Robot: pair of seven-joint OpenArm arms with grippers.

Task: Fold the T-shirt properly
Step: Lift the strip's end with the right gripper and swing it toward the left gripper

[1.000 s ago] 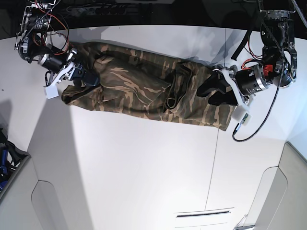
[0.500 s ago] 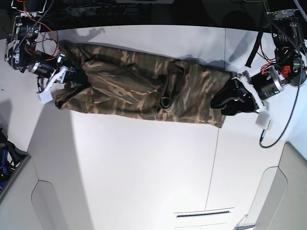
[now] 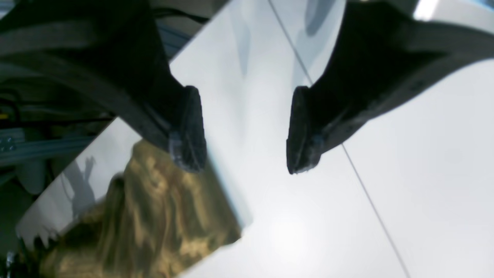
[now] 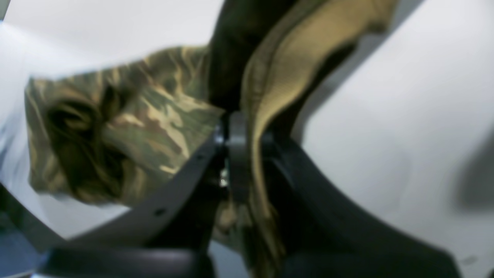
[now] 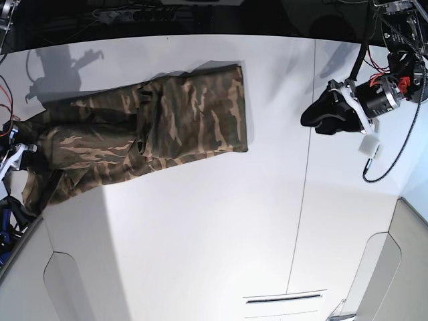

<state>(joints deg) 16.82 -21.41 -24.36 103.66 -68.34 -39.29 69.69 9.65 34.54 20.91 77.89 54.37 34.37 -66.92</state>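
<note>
T-shirt (image 5: pixel 154 127) lies on white table (image 5: pixel 214 227) (camouflage print), left tool (image 5: pixel 321 115) apart.

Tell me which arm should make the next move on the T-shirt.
Probably the right. The right gripper is already shut on the T-shirt at its end near the table's edge. The left gripper hangs open over bare table, apart from the cloth.
</note>
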